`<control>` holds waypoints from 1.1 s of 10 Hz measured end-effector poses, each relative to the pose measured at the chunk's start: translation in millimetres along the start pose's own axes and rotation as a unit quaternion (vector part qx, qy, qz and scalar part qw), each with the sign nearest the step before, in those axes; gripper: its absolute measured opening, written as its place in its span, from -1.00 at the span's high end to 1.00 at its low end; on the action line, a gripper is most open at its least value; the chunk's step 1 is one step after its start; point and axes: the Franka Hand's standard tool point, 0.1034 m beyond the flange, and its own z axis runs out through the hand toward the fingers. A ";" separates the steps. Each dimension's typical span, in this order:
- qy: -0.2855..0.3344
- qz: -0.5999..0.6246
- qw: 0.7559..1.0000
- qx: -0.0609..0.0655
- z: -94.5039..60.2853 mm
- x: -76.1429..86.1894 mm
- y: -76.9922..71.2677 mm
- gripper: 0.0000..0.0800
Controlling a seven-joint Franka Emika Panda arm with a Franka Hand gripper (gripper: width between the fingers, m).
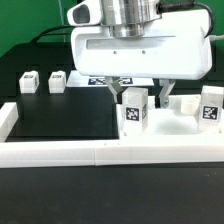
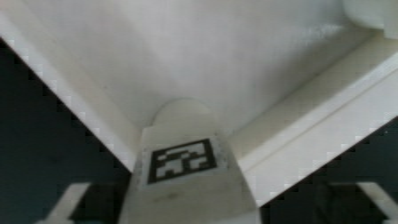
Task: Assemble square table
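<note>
One white leg block with a black-white tag stands upright on the white square table top at the exterior view's right. My gripper hangs over it, open, with one finger on each side of the block. In the wrist view the tagged leg rises between the two fingers, with a gap on both sides, and the table top lies behind it. A second tagged leg stands at the far right. Two more small leg blocks sit at the back left.
A long white border wall runs along the front and up the left side. A black mat covers the table's left half. The marker board lies behind the gripper.
</note>
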 end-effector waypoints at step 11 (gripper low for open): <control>-0.015 0.536 0.844 0.008 3.4 -1.0 0.2 0.27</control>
